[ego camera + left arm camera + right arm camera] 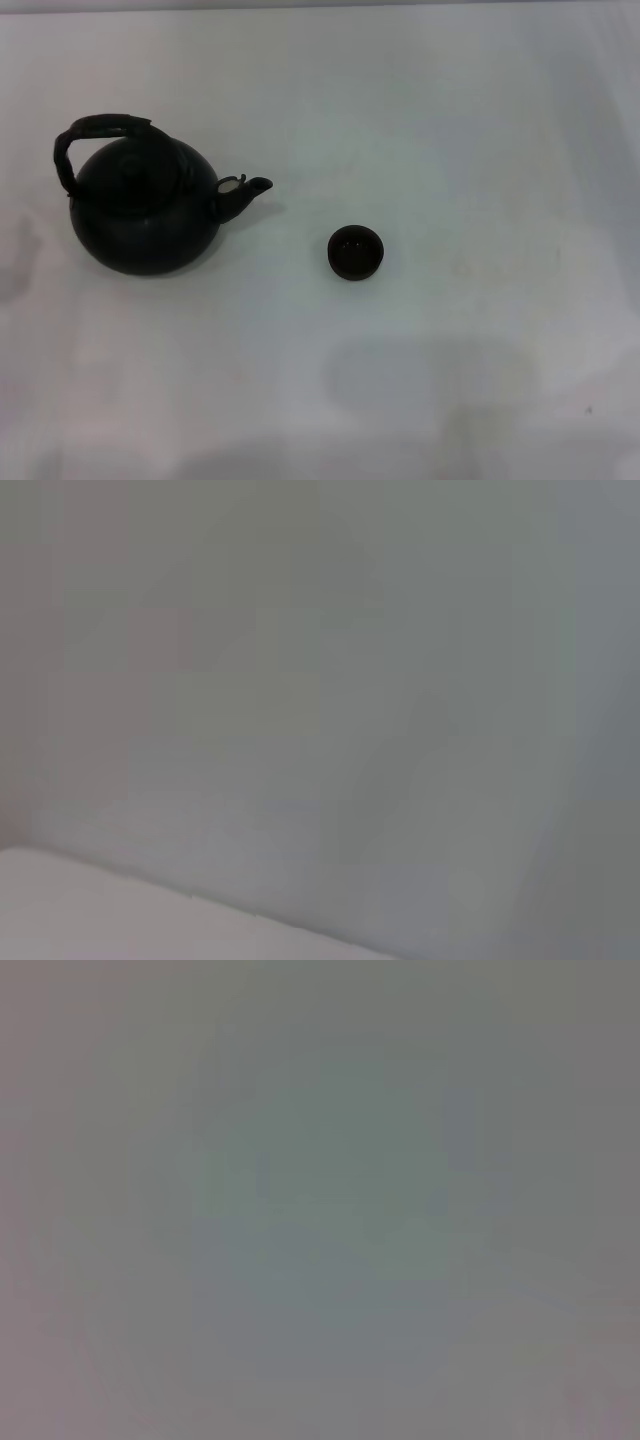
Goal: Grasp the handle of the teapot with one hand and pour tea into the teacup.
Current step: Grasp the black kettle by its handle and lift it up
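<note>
Black teapot (145, 215) sits upright, handle (100, 128) arched free for grabbing, spout toward teacup (355, 252) at 3 o'clock nearby; neither gripper visible, jaw state unknown.

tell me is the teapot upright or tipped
Upright. The teapot sits flat on the table, lid on top, handle arched above it, spout pointing toward the teacup. Neither gripper is in view.

Open white table (480, 120) is lying all around the teapot (145, 215) and teacup (356, 252); nothing is crowding the arched handle (100, 128); a clear gap is separating spout and cup.
</note>
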`<action>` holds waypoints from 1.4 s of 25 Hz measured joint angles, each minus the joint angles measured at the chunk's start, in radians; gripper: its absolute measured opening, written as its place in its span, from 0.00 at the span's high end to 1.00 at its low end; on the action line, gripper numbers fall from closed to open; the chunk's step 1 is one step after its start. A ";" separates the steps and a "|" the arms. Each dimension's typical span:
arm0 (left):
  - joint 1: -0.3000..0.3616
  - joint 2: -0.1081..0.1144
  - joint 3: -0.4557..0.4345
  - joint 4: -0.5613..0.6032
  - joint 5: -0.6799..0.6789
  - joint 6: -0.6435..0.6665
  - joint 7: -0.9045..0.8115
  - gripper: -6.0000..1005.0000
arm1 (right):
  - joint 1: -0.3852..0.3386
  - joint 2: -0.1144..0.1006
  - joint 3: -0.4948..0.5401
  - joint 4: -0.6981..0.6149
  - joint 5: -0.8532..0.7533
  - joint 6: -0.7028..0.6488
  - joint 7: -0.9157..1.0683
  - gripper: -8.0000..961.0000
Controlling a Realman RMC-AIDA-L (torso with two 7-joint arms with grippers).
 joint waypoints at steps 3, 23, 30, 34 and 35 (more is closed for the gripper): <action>0.048 0.001 0.078 0.003 0.003 0.055 0.100 0.13 | 0.014 0.000 0.017 -0.017 0.001 -0.041 0.000 0.09; -0.081 -0.001 0.164 0.007 0.068 0.052 0.105 0.13 | 0.044 0.001 0.025 -0.009 0.002 -0.106 0.012 0.09; -0.094 0.000 0.155 0.009 0.058 0.029 0.105 0.14 | 0.040 0.000 0.025 -0.014 0.003 -0.105 0.015 0.09; -0.095 -0.001 0.154 0.010 0.040 0.026 0.108 0.15 | 0.040 0.000 0.025 -0.015 0.003 -0.104 0.015 0.09; -0.096 -0.001 0.154 0.010 0.033 0.025 0.111 0.16 | 0.040 0.000 0.025 -0.015 0.003 -0.103 0.015 0.09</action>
